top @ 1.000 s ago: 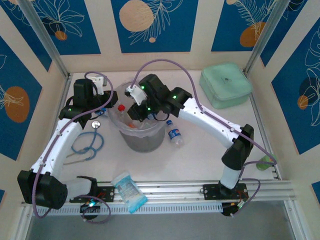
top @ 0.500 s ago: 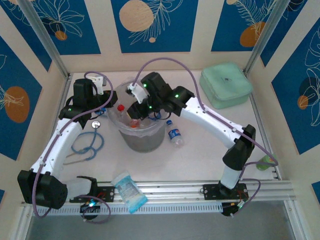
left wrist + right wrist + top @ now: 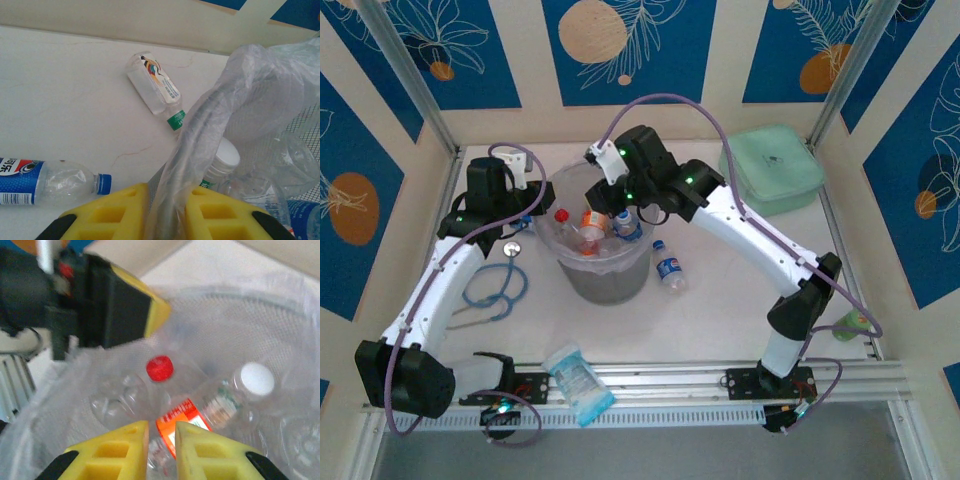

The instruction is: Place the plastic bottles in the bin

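Left gripper steadies the bin; right gripper hovers over it, empty.
You're clamped on the rim, likely against tipping; the right jaws nearly meet above the plastic bottles inside. One blue-labelled bottle lies on the tabletop beside the bin.

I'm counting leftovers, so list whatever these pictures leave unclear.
- Bottles in the bin: top view, right arm covers part of the mouth; no count.
- Blue-labelled bottle: left wrist view, cut off by left edge.
- Green thing: top view, half behind right arm, too small.
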Controlling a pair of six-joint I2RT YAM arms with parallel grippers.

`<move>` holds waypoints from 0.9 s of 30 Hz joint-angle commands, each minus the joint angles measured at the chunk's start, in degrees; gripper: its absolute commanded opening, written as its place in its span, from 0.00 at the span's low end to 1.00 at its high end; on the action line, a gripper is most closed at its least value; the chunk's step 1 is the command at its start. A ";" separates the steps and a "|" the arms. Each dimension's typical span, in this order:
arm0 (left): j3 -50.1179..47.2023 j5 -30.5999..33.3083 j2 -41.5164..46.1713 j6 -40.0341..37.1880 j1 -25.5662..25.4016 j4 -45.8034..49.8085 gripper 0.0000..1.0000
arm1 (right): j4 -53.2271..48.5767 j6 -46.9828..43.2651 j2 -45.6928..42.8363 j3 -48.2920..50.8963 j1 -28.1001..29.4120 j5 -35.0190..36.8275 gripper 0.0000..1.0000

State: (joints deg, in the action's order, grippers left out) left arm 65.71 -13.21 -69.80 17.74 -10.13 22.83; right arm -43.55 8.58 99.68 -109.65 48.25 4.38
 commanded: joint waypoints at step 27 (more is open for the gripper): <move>-1.14 1.18 -0.68 -0.67 0.48 3.89 0.22 | -5.63 14.52 -22.38 17.49 -18.85 10.29 0.40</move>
State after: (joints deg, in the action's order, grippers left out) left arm 65.71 -13.21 -69.80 17.74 -10.13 22.83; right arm -47.03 16.95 78.02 -97.27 32.34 12.51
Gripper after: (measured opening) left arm 0.220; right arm 0.393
